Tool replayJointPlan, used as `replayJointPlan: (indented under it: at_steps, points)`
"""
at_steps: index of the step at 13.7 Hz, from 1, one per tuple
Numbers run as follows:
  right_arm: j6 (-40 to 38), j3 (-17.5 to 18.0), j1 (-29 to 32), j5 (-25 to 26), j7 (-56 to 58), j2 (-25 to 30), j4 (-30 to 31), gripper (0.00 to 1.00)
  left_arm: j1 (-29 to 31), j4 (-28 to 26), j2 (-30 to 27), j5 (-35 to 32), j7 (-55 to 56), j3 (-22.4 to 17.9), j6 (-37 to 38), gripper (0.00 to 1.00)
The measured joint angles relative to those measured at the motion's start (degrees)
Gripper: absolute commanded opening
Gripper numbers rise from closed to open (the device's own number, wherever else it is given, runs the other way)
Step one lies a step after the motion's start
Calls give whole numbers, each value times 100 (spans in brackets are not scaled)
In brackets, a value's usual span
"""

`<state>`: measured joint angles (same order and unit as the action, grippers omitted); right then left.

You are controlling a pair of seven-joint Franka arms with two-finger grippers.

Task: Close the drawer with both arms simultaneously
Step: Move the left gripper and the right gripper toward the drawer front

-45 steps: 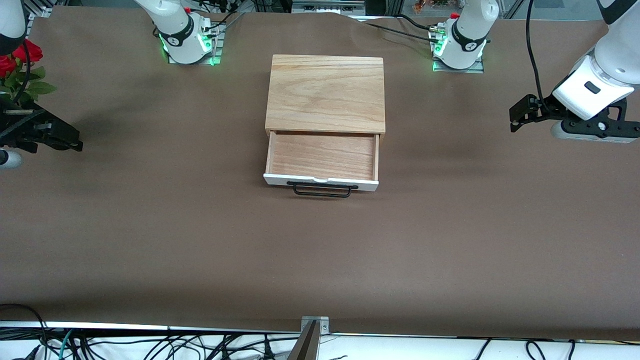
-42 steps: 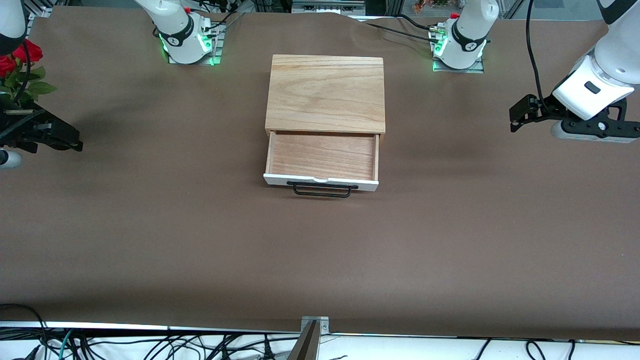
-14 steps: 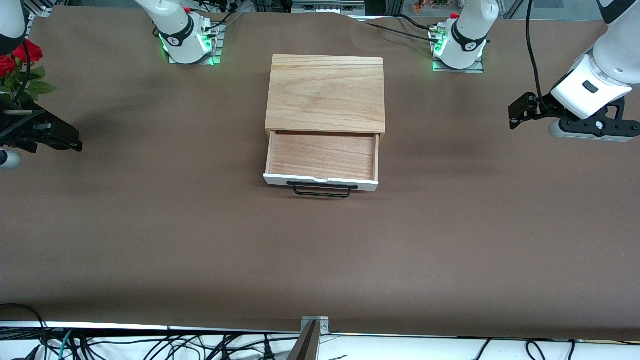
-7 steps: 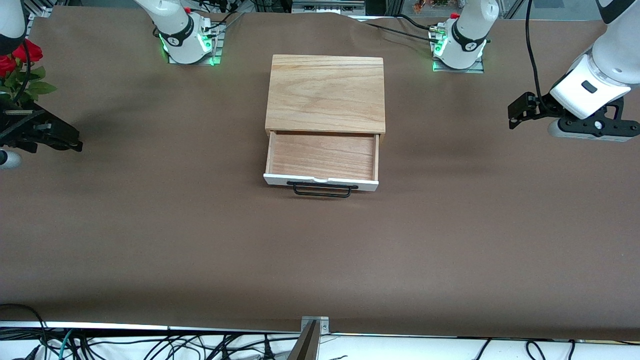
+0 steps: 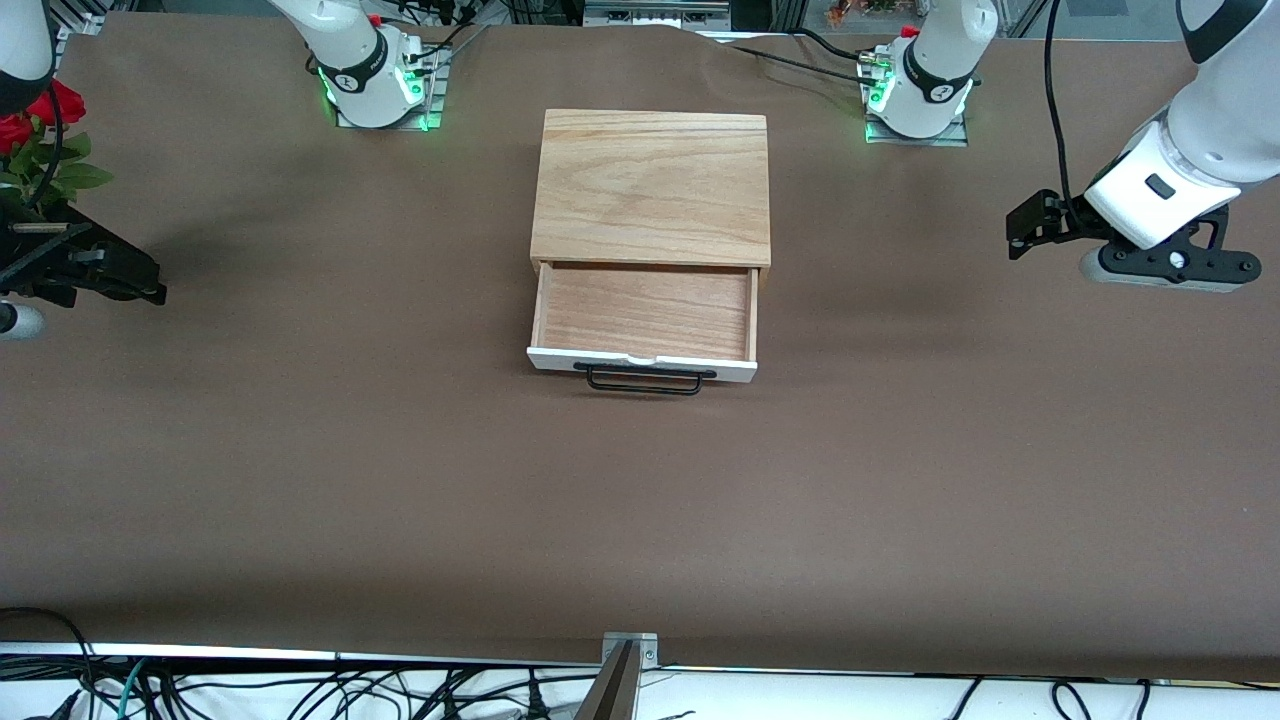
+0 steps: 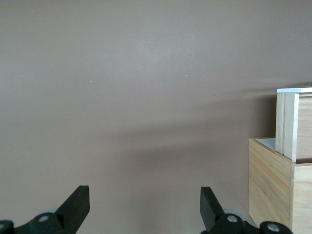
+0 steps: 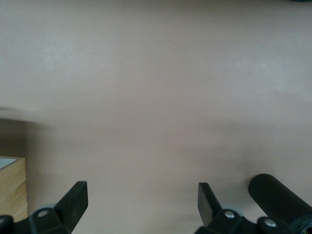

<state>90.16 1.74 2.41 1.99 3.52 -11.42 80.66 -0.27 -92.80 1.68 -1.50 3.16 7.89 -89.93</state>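
Observation:
The drawer [image 5: 645,312] stands pulled out of the light-wood box [image 5: 652,185] in the middle of the table, empty, its white front and black wire handle [image 5: 645,380] facing the front camera. My left gripper [image 5: 1165,270] hangs open and empty above the table at the left arm's end, well apart from the box. In the left wrist view its gripper [image 6: 145,204] is open, with the box [image 6: 273,190] and drawer side [image 6: 295,126] at the edge. My right gripper [image 5: 30,285] is at the right arm's end, open and empty in the right wrist view [image 7: 143,202], where a box corner [image 7: 12,187] shows.
Red roses [image 5: 40,130] stand at the right arm's end of the table. The arm bases [image 5: 375,75] [image 5: 920,85] stand beside the box's closed end. A black ribbed cylinder [image 7: 280,200] shows beside the right gripper. Brown table [image 5: 640,520] spreads in front of the drawer.
My left gripper has drifted a little toward the box and the arm bases. The right gripper and the drawer have not visibly moved.

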Motion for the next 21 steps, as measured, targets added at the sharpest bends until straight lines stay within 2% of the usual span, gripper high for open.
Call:
replayJointPlan:
  at_steps: [3, 5, 8, 11, 13, 16, 18, 21]
  points:
    - [93, 4, -1, -125, -3, -106, 1, 100, -2, 0, 25, 0, 0, 7, 0, 100]
    - [140, 22, -4, -485, -4, -224, 3, 100, -13, 0, 32, 26, -1, 15, 0, 100]
    - [394, 62, -87, -815, -4, -453, 5, 100, -22, 2, 145, 629, -1, 49, -3, 100]
    - [866, 101, -505, -838, -4, -784, 15, 100, -171, 104, 451, 848, -11, 79, -35, 100]
    - [1293, 116, -882, -839, -26, -1019, 20, 100, -411, 382, 891, 855, -13, 115, -182, 100]
    - [1908, 127, -1384, -839, -59, -1353, 26, 100, -777, 859, 1738, 1001, 0, 140, -949, 100]
    - [2331, 129, -1669, -907, -69, -1579, 29, 100, -835, 969, 2186, 1489, -6, 145, -1616, 100]
    - [2873, 128, -1980, -1450, -72, -1917, 34, 100, -924, 1013, 2669, 2130, -20, 185, -2477, 100]
